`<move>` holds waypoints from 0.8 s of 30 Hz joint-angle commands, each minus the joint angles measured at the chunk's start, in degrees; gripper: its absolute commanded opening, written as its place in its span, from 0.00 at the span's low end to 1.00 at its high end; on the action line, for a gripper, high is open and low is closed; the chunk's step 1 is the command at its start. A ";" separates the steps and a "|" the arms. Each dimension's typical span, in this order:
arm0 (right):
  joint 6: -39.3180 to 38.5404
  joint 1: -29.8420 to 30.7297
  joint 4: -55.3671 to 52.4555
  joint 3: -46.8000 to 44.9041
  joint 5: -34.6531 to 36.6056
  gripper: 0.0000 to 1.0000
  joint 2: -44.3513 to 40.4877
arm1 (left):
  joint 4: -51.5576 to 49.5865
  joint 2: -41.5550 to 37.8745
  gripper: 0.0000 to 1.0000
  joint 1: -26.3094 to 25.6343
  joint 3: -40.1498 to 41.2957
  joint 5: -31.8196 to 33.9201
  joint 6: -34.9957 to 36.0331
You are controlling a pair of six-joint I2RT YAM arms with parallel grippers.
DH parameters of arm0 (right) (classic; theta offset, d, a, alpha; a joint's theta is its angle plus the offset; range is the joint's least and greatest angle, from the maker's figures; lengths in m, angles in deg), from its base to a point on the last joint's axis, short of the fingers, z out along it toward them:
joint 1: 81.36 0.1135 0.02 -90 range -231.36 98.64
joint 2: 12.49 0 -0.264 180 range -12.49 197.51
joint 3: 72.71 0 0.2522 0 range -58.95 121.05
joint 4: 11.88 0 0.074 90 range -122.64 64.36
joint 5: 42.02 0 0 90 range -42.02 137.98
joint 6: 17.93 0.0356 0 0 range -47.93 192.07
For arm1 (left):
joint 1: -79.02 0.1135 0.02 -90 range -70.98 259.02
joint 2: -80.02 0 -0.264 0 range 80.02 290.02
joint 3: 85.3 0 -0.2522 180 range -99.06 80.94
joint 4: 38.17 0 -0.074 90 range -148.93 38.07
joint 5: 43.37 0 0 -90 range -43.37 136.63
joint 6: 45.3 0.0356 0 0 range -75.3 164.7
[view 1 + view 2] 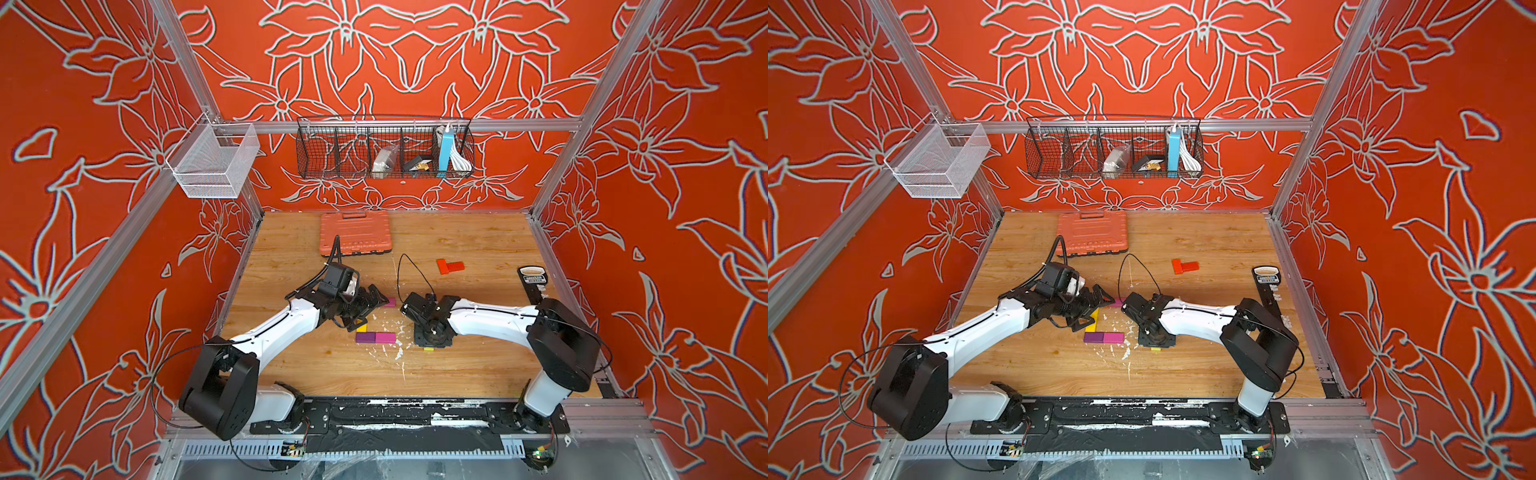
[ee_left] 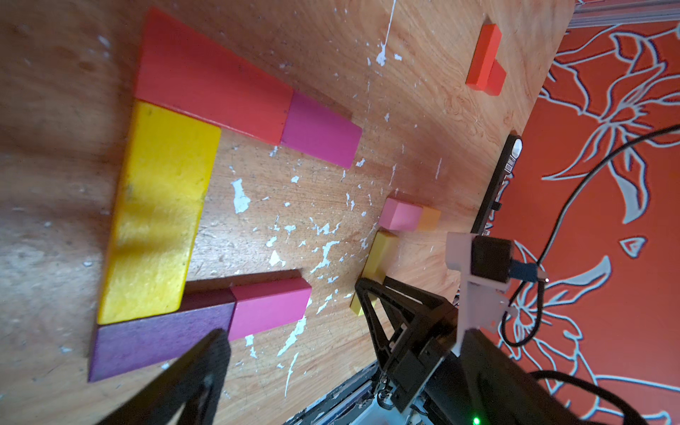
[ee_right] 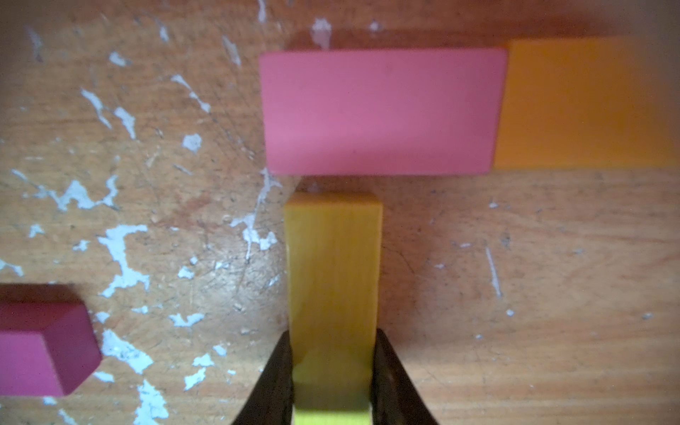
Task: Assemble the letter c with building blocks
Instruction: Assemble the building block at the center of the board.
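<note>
Several building blocks lie flat in a C shape: a red block (image 2: 209, 84) and a magenta one (image 2: 320, 128) on one arm, a long yellow block (image 2: 158, 213) as the back, and purple (image 1: 365, 337) and magenta (image 1: 386, 337) blocks on the other arm. My left gripper (image 1: 374, 309) hovers open over this group, holding nothing. My right gripper (image 3: 333, 338) points down, shut on a second yellow block (image 3: 333, 279) turned on its narrow side. That block's end stops just short of a pink block (image 3: 381, 110) that has an orange block (image 3: 585, 103) butted against it.
Two red-orange blocks (image 1: 449, 266) lie together toward the back right. A ribbed orange case (image 1: 355, 232) sits at the back edge. A black tool (image 1: 533, 276) lies along the right edge. White paint flecks (image 1: 399, 353) mark the wooden table (image 1: 478, 365).
</note>
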 commanded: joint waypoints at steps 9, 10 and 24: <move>-1.64 -0.99 -0.53 0.29 0.61 0.27 3.69 | 1.04 0.61 0.98 -0.24 -0.29 -0.23 -0.35; -1.60 -1.06 -0.61 0.29 0.68 0.27 3.77 | 1.09 0.62 0.99 -0.25 -0.28 -0.23 -0.35; -1.42 -1.50 -0.62 0.55 0.63 0.28 4.04 | 1.37 0.77 0.99 -0.24 -0.20 -0.23 -0.43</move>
